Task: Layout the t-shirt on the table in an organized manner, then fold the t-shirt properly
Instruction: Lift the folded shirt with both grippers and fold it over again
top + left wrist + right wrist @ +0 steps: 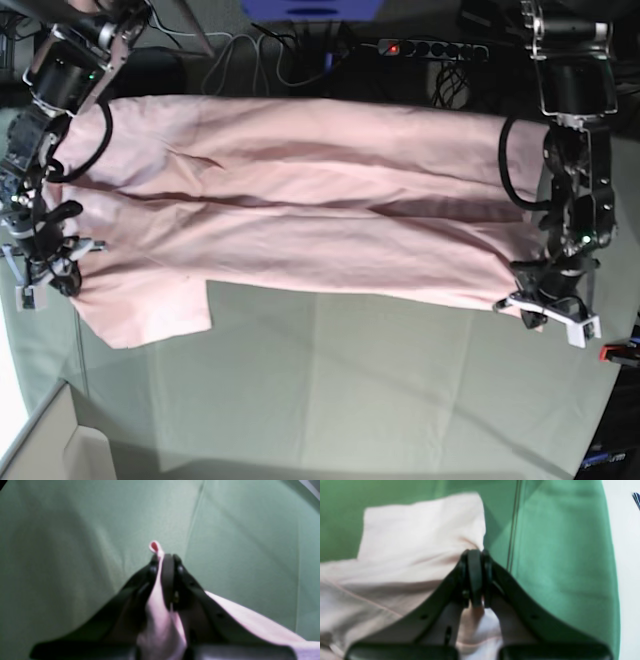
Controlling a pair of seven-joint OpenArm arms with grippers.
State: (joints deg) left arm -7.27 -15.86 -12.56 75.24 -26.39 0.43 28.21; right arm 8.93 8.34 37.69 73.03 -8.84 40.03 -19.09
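Observation:
The pale pink t-shirt [300, 215] lies stretched wide across the far half of the table [350, 390], plain side up, no lettering showing. My left gripper [528, 305] is shut on the shirt's edge at the base view's right. In the left wrist view the gripper [165, 556] pinches pink cloth [160, 610], and a small fold of it pokes out past the tips. My right gripper [62, 275] is shut on the shirt's edge at the base view's left, beside a sleeve [150, 305]. The right wrist view shows that gripper [475, 553] closed on the shirt [407, 542].
A red clamp [618, 352] sits at the table's right edge. A power strip [430, 48] and cables lie behind the table. A cardboard box [45, 440] stands at the near left corner. The table's cloth edge [610, 555] shows in the right wrist view.

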